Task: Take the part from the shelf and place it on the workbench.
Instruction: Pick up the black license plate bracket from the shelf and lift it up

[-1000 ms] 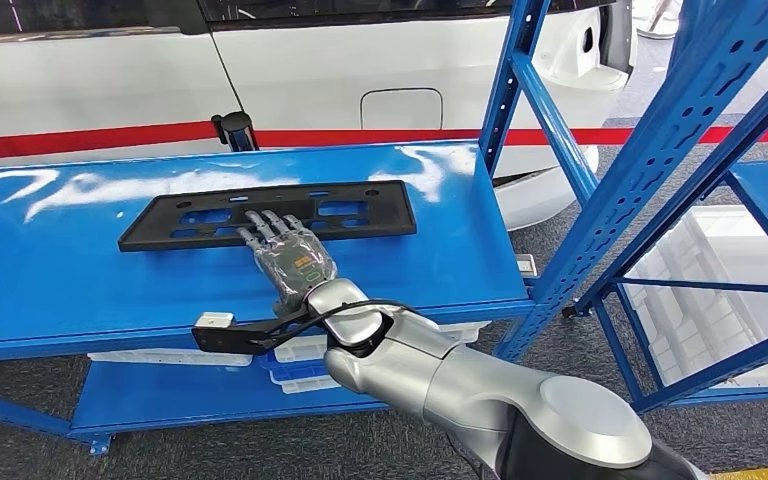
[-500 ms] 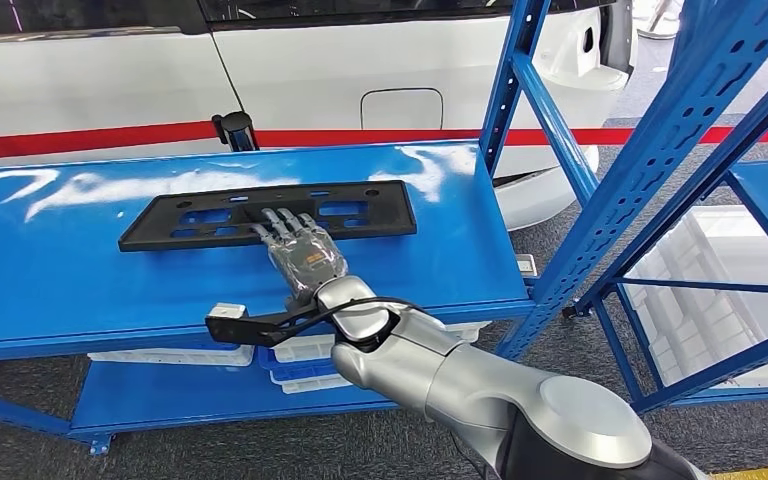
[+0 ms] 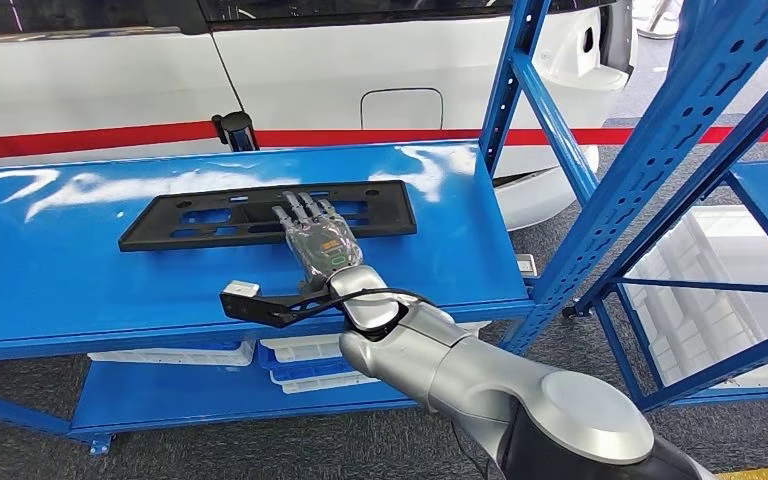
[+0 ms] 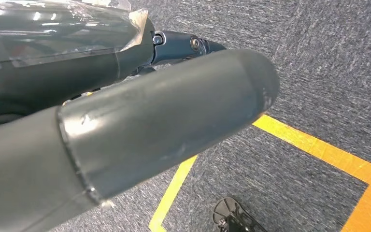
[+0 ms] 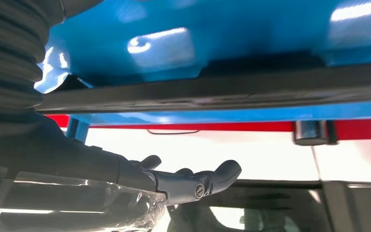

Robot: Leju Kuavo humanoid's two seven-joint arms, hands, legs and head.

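Black flat part (image 3: 260, 215) lies lengthwise on the blue counter (image 3: 60, 270), toward its far side. Right hand (image 3: 318, 240) hovers palm-down over the part's near edge, fingers (image 3: 300, 208) stretched out and slightly apart, holding nothing; whether they touch the part cannot be told. In the right wrist view the fingers (image 5: 212, 176) extend loosely, apart from the part (image 5: 212, 89). Left hand (image 4: 125, 130) hangs above grey carpet with yellow tape (image 4: 319, 150); its finger state cannot be told. White car (image 3: 390, 60) stands behind the counter; blue shelf frame (image 3: 660, 150) to the right.
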